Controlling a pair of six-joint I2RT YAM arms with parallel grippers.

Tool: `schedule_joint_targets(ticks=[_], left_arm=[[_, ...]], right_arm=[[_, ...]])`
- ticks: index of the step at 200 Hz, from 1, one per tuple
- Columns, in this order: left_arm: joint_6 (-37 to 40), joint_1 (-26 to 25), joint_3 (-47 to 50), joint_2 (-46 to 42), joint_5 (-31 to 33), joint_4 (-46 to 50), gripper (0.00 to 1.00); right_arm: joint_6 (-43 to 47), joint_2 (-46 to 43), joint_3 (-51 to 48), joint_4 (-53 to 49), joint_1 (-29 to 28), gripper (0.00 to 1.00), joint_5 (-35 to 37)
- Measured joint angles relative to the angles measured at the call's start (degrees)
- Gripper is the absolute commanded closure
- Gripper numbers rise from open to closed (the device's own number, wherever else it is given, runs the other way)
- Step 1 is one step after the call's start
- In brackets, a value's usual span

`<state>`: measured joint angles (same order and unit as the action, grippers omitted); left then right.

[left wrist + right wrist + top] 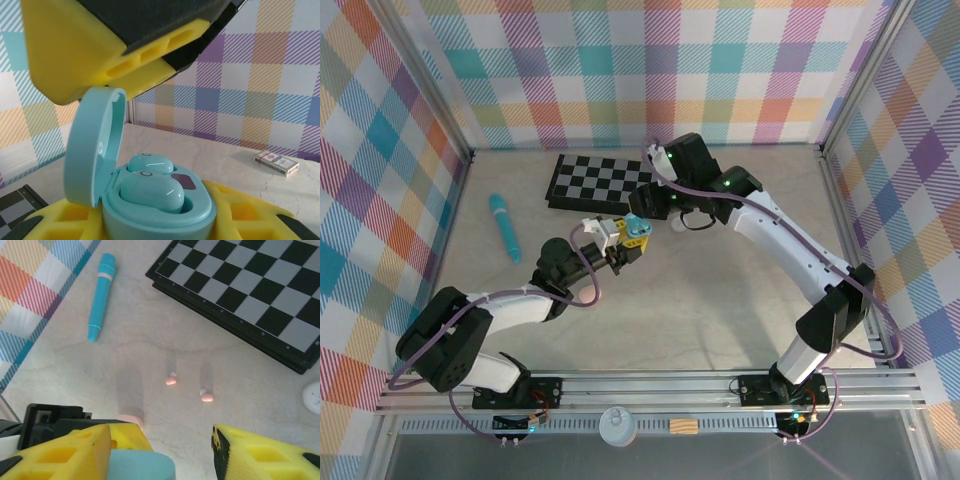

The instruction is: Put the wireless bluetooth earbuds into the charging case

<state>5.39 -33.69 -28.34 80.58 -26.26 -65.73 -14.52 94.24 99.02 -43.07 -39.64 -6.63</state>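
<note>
A light blue charging case stands open, its lid tipped up to the left. Two light blue earbuds sit in its wells. My left gripper is shut on the case, a yellow finger on each side, and holds it above the table. My right gripper hovers just over the case with its jaws open and nothing between them; one yellow finger hangs above the lid. Two pale pink earbuds lie loose on the table below.
A folded chessboard lies at the back, with a teal stick to its left. A pink case peeks from behind my finger, and a white case sits at the right edge. A small white pack lies farther off.
</note>
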Motion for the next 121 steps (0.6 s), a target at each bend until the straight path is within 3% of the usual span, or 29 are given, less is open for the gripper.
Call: schedule_joint_targets(ticks=[62, 121], left_arm=[[0.02, 0.02, 0.00, -1.75, 1.40, 1.09, 0.74], [-1.16, 0.02, -0.11, -3.08, 1.53, 0.59, 0.74]], right_arm=[[-3.30, -7.26, -9.68, 0.96, 1.07, 0.40, -2.86], [-22.97, -15.30, -25.51, 19.87, 8.57, 0.34, -22.18]])
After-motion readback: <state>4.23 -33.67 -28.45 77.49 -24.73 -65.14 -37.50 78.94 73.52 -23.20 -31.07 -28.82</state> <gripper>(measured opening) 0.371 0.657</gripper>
